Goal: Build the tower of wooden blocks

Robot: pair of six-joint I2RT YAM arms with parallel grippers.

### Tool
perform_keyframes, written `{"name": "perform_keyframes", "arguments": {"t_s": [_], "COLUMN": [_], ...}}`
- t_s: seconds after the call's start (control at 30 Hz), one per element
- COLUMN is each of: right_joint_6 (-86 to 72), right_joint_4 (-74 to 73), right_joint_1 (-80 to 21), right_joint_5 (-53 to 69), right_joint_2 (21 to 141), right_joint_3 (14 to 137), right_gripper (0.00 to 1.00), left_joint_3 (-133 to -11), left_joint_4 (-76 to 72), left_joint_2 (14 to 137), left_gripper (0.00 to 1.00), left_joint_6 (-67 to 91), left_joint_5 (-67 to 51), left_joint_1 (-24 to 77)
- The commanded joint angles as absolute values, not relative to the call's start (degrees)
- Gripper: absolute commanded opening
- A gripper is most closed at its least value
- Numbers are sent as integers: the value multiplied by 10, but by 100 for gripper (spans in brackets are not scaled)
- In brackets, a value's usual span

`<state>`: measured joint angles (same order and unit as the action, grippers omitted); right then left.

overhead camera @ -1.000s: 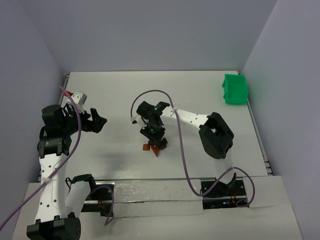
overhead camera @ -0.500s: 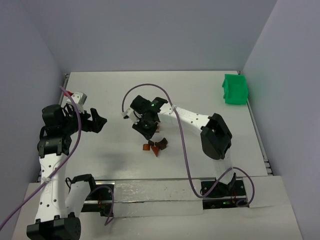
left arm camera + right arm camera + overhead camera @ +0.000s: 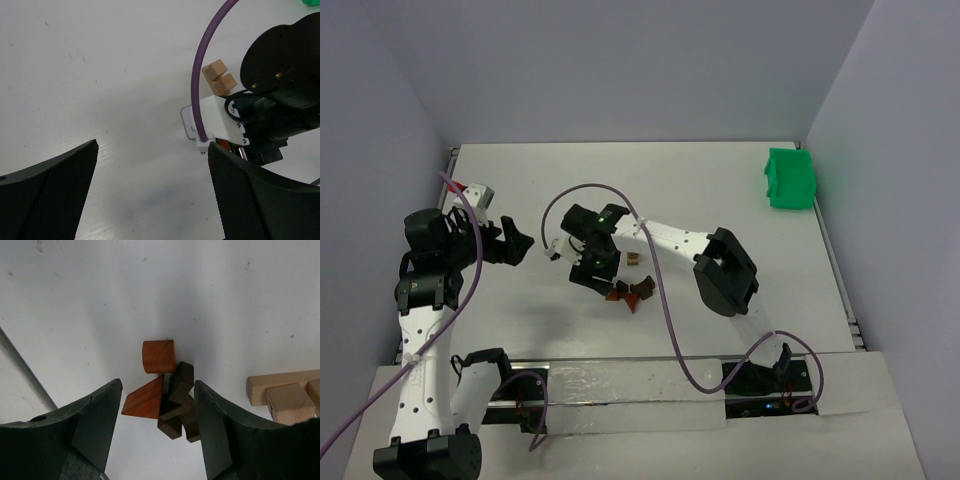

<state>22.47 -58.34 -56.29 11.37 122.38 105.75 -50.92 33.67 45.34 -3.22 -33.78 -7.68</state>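
Note:
Several wood blocks lie on the white table. A reddish-brown rounded block (image 3: 159, 356), a reddish wedge (image 3: 145, 399) and dark brown bars (image 3: 179, 407) form a loose cluster (image 3: 630, 292). My right gripper (image 3: 157, 405) hangs open over this cluster with a jaw on either side, touching none of the blocks. Light tan blocks (image 3: 282, 392) lie just to the right (image 3: 634, 258) (image 3: 220, 77). My left gripper (image 3: 152, 190) (image 3: 515, 243) is open and empty over bare table, left of the right wrist. The light tan blocks are the start of the wood block tower.
A green bin (image 3: 790, 178) stands at the far right corner. The right arm's purple cable (image 3: 620, 195) arcs above the blocks, and its wrist (image 3: 280, 100) is close in front of the left gripper. Walls close in the table on three sides.
The right gripper swung left and slightly nearer, and its jaws went from shut to open. The light tan blocks, earlier covered by it, now show. The left arm stayed still.

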Motion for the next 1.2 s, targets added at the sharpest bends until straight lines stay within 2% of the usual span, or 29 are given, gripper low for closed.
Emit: {"name": "perform_keyframes", "arguments": {"t_s": [0.0, 0.37, 0.63, 0.8, 1.17], "right_joint_6": [272, 308, 312, 315, 311], "right_joint_4": [-593, -587, -582, -578, -577], "right_joint_1": [-567, -568, -571, -576, -582], "right_joint_5": [107, 110, 106, 106, 105], "right_joint_2": [1242, 1288, 1296, 1293, 1293], "right_joint_3": [1084, 1084, 1076, 1059, 1042], "right_gripper": [68, 63, 60, 55, 51], "left_joint_3": [-517, -517, -516, -516, -516], "left_joint_4": [326, 326, 325, 325, 325], "left_joint_2": [454, 457, 457, 456, 455], "left_gripper": [97, 97, 97, 97, 96], "left_joint_6": [-33, -34, -34, -34, -34], "left_joint_5": [-351, -349, -347, -346, -345], "left_joint_1": [-81, -82, -82, -81, -82]}}
